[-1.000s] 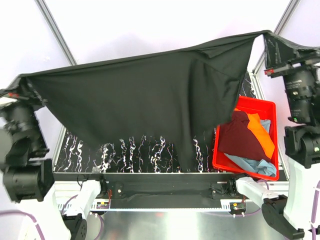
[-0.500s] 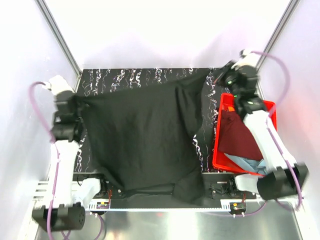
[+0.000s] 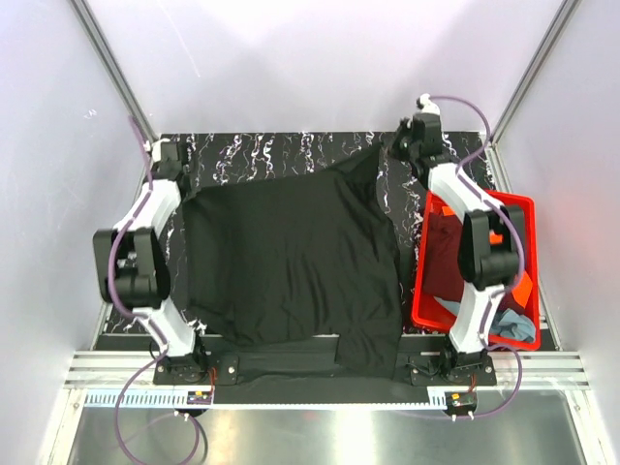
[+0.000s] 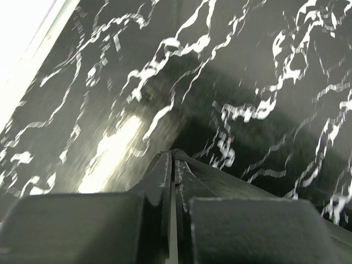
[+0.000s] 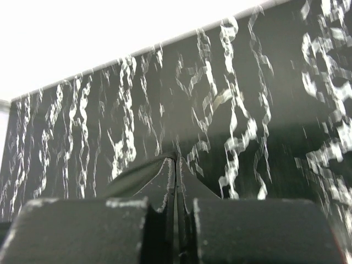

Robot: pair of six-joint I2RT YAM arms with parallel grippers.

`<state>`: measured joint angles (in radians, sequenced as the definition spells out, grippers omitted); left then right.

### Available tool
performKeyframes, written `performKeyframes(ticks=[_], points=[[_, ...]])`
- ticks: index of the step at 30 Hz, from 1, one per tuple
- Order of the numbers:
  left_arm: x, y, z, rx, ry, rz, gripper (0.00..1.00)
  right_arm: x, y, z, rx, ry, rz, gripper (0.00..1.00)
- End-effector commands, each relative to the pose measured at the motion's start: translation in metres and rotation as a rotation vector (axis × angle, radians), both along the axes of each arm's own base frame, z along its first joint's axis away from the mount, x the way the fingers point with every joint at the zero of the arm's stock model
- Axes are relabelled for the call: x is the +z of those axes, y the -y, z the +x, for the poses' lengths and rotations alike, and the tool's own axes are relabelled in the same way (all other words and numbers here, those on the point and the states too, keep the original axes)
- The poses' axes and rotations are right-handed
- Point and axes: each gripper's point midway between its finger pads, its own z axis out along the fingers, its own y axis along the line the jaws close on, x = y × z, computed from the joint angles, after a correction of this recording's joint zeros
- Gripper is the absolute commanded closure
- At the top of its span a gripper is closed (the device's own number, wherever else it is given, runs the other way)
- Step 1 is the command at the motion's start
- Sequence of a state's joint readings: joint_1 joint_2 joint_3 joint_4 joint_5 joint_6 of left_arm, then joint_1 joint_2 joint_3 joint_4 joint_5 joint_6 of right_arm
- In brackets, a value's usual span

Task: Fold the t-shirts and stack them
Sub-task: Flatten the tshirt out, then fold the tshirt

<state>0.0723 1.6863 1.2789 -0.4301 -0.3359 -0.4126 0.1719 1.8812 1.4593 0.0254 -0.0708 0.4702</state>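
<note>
Top external: a black shirt (image 3: pixel 291 262) lies spread on a marbled table (image 3: pixel 262 150) between two low grippers.

The left gripper (image 4: pixel 172 165) is at the shirt's far left corner, its jaws pressed together with a ridge of black cloth pinched at the tips. Beyond it the dark, white-veined tabletop runs to a pale wall. From there the shirt stretches flat across to the right gripper (image 5: pixel 176 165) at its far right corner, whose jaws are likewise closed on a peak of cloth. To the right of that gripper and nearer the bases, a red bin (image 3: pixel 518 200) holds other shirts (image 3: pixel 446 262), maroon, orange and grey-blue, partly hidden by the right arm. Both wrist views are blurred, and the fingers cover most of the pinched cloth.
</note>
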Motion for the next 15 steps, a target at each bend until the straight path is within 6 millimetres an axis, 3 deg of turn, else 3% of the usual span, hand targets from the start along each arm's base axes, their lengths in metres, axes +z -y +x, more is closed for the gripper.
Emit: performKeyframes(ticks=[1,2,3,4,5,7,8,9,10,11,13,15], points=[[0.025,-0.017,0.034,0.047,0.083,0.042,1.0,0.036,0.011,0.043,-0.036,0.117,-0.02,1.0],[0.011,-0.017,0.039,0.045,0.054,0.039,1.0,0.048,0.01,0.053,-0.037,0.142,-0.019,1.0],[0.007,-0.018,0.043,0.043,0.043,0.041,1.0,0.047,0.011,0.059,-0.042,0.143,-0.027,1.0],[0.017,-0.019,0.053,0.041,0.063,0.043,1.0,0.029,0.01,0.067,-0.041,0.106,-0.039,1.0],[0.0,-0.02,0.053,0.042,0.008,0.045,1.0,0.038,0.012,0.074,-0.05,0.11,-0.04,1.0],[-0.005,-0.022,0.06,0.045,-0.01,0.051,1.0,0.019,0.015,0.083,-0.055,0.071,-0.047,1.0],[-0.001,-0.024,0.066,0.047,-0.003,0.06,1.0,0.029,0.014,0.089,-0.053,0.092,-0.042,1.0],[-0.012,-0.024,0.068,0.045,-0.034,0.069,1.0,0.028,0.014,0.092,-0.051,0.088,-0.043,1.0],[-0.013,-0.027,0.069,0.054,-0.04,0.074,1.0,0.012,0.014,0.095,-0.046,0.047,-0.05,1.0],[-0.008,-0.03,0.071,0.067,-0.042,0.092,1.0,0.022,0.013,0.1,-0.041,0.066,-0.049,1.0],[-0.014,-0.032,0.075,0.055,-0.061,0.095,1.0,0.011,0.012,0.1,-0.024,0.035,-0.072,1.0],[-0.014,-0.027,0.08,0.026,-0.051,0.088,1.0,0.015,0.011,0.101,-0.011,0.037,-0.077,1.0]])
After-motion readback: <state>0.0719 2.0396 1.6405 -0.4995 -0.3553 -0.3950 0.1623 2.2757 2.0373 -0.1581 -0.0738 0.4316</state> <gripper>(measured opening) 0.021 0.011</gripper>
